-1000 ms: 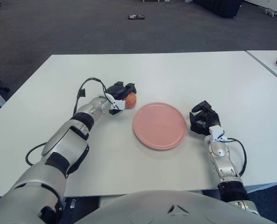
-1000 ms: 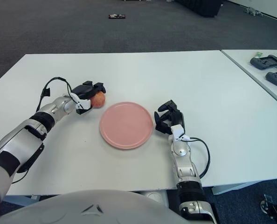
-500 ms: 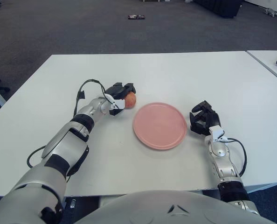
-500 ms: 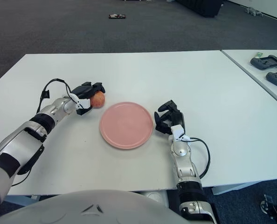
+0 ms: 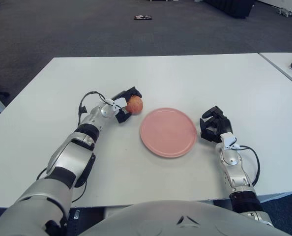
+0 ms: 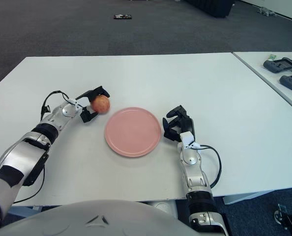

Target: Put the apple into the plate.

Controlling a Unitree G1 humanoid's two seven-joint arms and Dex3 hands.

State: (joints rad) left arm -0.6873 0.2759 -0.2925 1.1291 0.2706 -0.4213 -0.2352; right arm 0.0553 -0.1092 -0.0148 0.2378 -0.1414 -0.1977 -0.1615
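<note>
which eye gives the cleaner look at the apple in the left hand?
Right eye view: the apple shows nearly whole, with the left hand gripping it from its left. Left eye view shows the same apple, slightly more covered by the fingers.

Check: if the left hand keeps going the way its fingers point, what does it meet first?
The apple, right at the left hand; fingers flank it, contact unclear. Beyond it lies the pink plate.
</note>
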